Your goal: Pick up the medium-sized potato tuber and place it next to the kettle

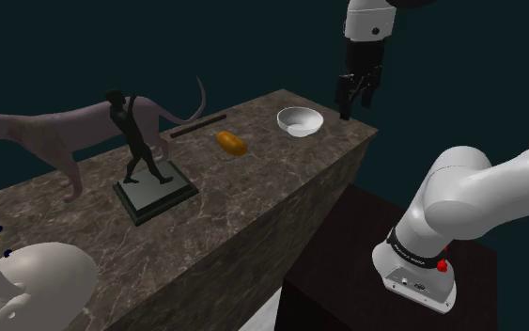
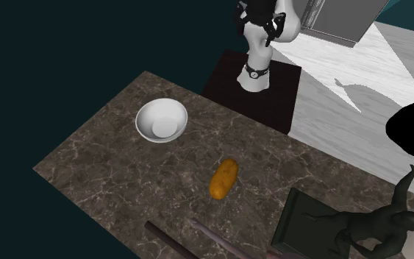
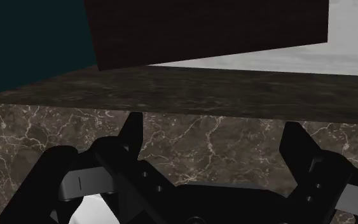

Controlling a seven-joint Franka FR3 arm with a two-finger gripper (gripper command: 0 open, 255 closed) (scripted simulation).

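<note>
An orange-brown potato (image 1: 231, 143) lies on the dark marble counter (image 1: 253, 207), between a white bowl (image 1: 300, 120) and a dark statue. The second exterior view has the potato (image 2: 224, 177) lying on bare marble below the bowl (image 2: 161, 121). My black gripper (image 1: 352, 103) hangs open above the counter's end, just past the bowl on the shoulder view's right, well away from the potato. In the wrist view the gripper (image 3: 212, 137) has its fingers (image 3: 131, 130) wide apart with only marble between them. A white rounded vessel with a blue part (image 1: 27, 282), perhaps the kettle, stands at the shoulder view's lower left.
A dark figure statue (image 1: 140, 141) on a square base stands mid-counter, with a pinkish animal figure (image 1: 55, 132) behind it. A thin dark rod (image 1: 196, 127) lies near the far edge. The dark stand (image 2: 253, 92) adjoins the counter's end.
</note>
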